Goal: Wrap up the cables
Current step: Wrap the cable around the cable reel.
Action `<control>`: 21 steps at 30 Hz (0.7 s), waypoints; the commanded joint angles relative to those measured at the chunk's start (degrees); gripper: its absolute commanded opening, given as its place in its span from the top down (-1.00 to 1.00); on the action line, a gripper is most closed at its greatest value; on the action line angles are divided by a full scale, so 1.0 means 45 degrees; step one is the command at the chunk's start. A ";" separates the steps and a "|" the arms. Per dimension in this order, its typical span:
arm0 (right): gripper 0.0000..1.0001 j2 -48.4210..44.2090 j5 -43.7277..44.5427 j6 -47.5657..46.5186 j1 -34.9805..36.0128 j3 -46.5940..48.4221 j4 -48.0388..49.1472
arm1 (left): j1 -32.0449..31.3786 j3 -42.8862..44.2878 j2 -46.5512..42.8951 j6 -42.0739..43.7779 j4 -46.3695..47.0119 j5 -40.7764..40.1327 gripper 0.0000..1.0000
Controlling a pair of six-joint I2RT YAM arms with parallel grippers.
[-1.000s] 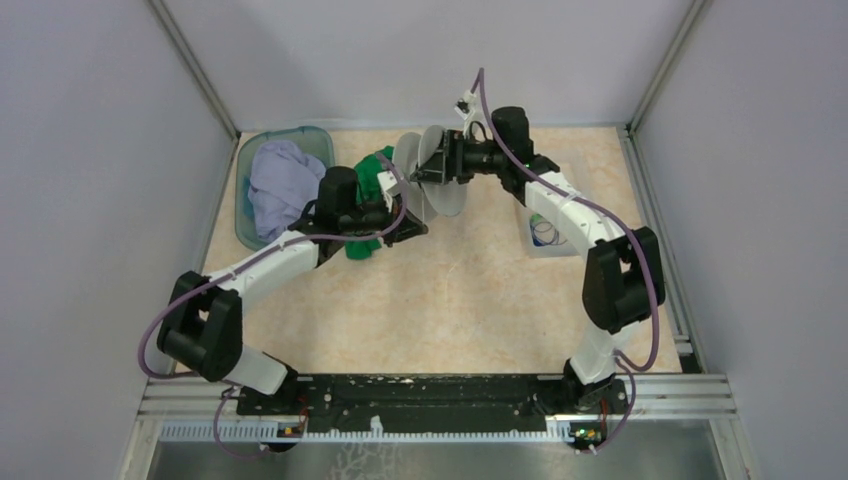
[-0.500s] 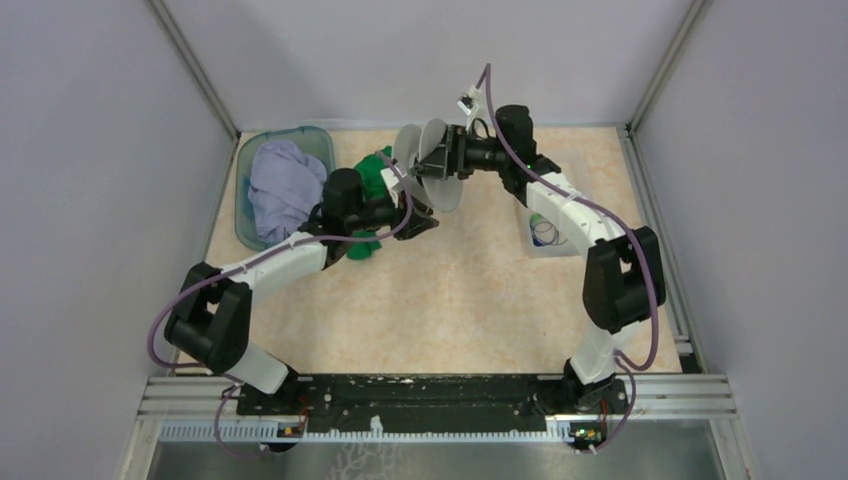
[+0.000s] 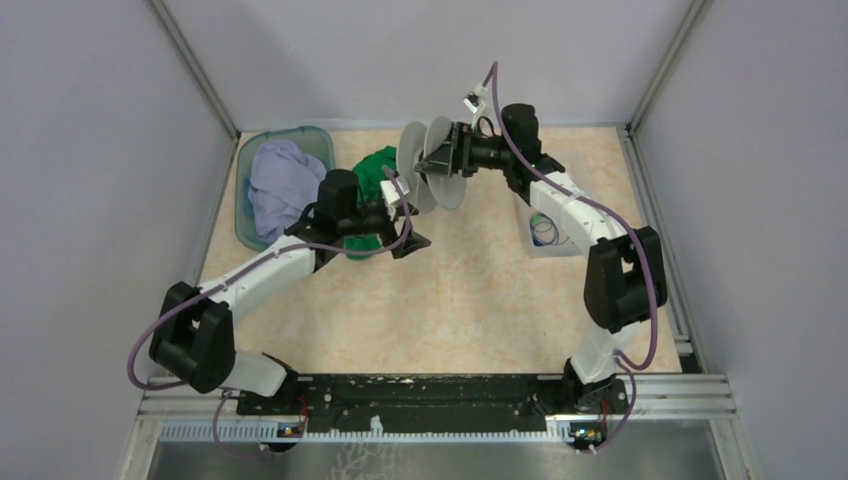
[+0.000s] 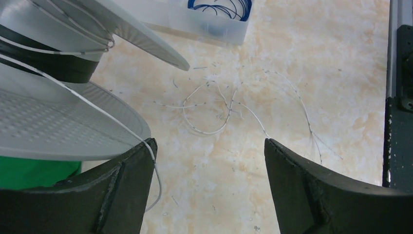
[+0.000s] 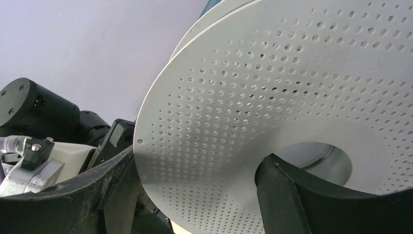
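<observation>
On the table: whitish veins form loose, crossed loops in the bare marbled surface, right under the gap of the left gripper, with one long tail trailing off toward the dark rail.
Loose strand: a thin whitish strand runs off the spool, crosses its lower flange and curls down along the inner edge of one left finger.
Blue cable: coiled inside the clear tub on the right side of the table, beside the right arm.
Spool: pale grey with perforated flanges, up in the air and tilted over the far middle of the table; a few thin turns sit around its dark core.
Right gripper: jaws spread wide and clamped on one flange, one finger at the rim, the other at the hub hole.
Left gripper: fingers wide apart, nothing between them, hanging just below and beside the spool.
Surroundings: a green cloth lies behind the left gripper; a teal bin in the far left corner holds a lavender cloth.
</observation>
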 commanded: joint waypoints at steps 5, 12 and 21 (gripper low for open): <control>1.00 -0.0954 -0.0551 -0.0295 -0.0099 0.0278 0.0996 | 0.0234 0.0643 -0.1001 0.2194 -0.2982 -0.0454 -0.79; 1.00 -0.0959 -0.0585 -0.0391 -0.0099 0.0235 0.0951 | 0.0917 0.0864 -0.1367 0.2714 -0.4099 0.0297 -0.79; 1.00 -0.0950 -0.0703 -0.0178 -0.0099 0.0176 0.1159 | 0.1399 0.0714 -0.0956 0.0525 -0.1810 0.0691 -0.67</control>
